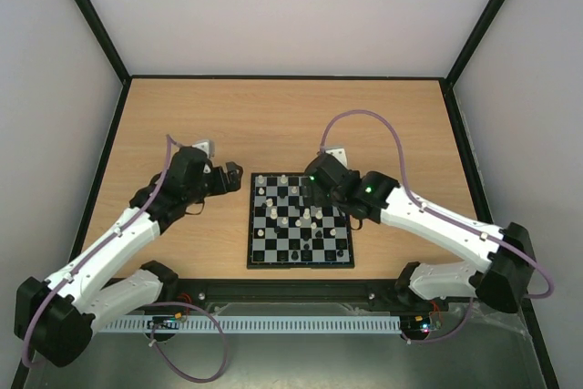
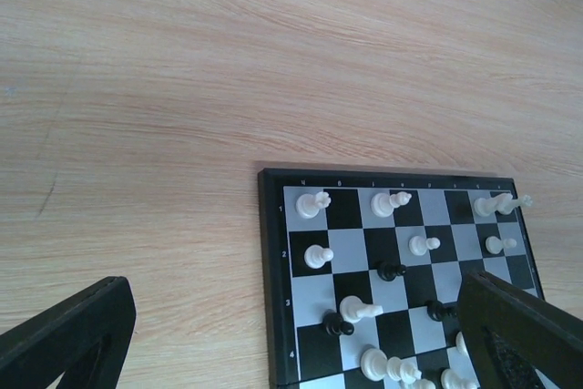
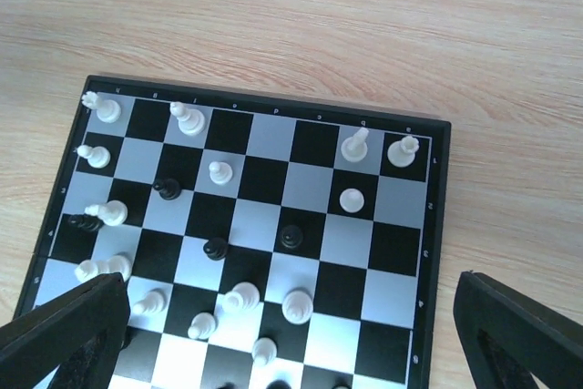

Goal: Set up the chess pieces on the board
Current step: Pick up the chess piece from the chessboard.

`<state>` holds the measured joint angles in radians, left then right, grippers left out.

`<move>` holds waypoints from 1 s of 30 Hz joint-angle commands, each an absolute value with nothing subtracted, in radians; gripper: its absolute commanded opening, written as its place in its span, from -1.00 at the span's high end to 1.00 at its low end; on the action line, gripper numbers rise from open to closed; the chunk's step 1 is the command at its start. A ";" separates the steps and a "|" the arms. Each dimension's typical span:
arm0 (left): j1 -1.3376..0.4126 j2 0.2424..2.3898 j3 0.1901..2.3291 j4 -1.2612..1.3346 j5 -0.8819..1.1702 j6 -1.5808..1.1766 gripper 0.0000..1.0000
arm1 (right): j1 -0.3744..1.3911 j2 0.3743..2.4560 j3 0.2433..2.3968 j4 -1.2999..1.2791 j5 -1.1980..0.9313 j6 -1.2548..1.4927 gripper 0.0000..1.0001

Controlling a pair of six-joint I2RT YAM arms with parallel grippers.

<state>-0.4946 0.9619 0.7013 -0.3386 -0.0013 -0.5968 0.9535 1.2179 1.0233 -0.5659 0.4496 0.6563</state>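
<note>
Board: the board (image 1: 301,222) is laid flat on the worktop (image 1: 273,120), at mid-width and close to the near edge, between the two arms.
Board heading: it is square, so no long axis is shown. Its sides are set nearly parallel to the worktop's edges, with one side turned toward the arm bases.
Pieces: white pieces (image 3: 189,118) and black pieces (image 3: 291,237) are scattered and mixed over the squares. Four white ones are seen on the row along the far edge, two toward each corner.
Piece posture: most are stood upright. For a few near the left edge of the right wrist view, upright or tipped cannot be told.
Left gripper: the left gripper (image 2: 291,289) is spread wide with nothing between its fingers (image 2: 73,334). It is held over bare worktop, just beside the board's far-left corner and off the board. In its wrist view that corner is seen between the fingers, nearer the left one.
Right gripper: the right gripper (image 3: 290,284) is spread wide with nothing clamped. It is held above the far right part of the board. In its wrist view the board and pieces are seen below and between the fingers, and none is touched.
</note>
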 commanded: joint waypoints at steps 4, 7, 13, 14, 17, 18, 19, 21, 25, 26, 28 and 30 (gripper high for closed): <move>-0.499 0.893 0.707 -0.417 -0.004 -0.629 -0.99 | 0.909 1.367 1.120 -0.509 0.316 0.524 -0.61; -0.499 0.859 0.687 -0.419 -0.010 -0.632 -0.99 | 0.909 1.424 1.165 -0.510 0.258 0.507 -0.41; -0.499 0.873 0.682 -0.409 -0.004 -0.614 -0.99 | 0.895 1.485 1.213 -0.567 0.288 0.513 -0.33; -0.499 0.877 0.680 -0.406 0.000 -0.613 -0.99 | 0.886 1.488 1.211 -0.581 0.296 0.516 -0.33; -0.499 0.875 0.663 -0.386 0.010 -0.612 -0.99 | 0.848 1.472 1.172 -0.593 0.287 0.528 -0.16; -0.499 0.873 0.660 -0.384 0.009 -0.611 -0.99 | 0.835 1.464 1.153 -0.589 0.276 0.532 -0.14; -0.499 0.874 0.656 -0.379 0.008 -0.613 -0.99 | 0.824 1.459 1.140 -0.584 0.266 0.533 -0.10; -0.499 0.876 0.652 -0.371 0.010 -0.615 -0.99 | 0.812 1.454 1.120 -0.577 0.251 0.532 -0.08; -0.499 0.894 0.650 -0.366 0.021 -0.612 -0.99 | 0.812 1.462 1.093 -0.556 0.191 0.531 0.06; -0.499 0.899 0.649 -0.367 0.023 -0.612 -0.99 | 0.812 1.463 1.085 -0.549 0.172 0.532 0.08; -0.500 0.906 0.648 -0.367 0.027 -0.610 -0.99 | 0.812 1.464 1.073 -0.546 0.137 0.531 0.12; -0.500 0.909 0.647 -0.362 0.030 -0.610 -0.99 | 0.816 1.459 1.062 -0.537 0.117 0.530 0.13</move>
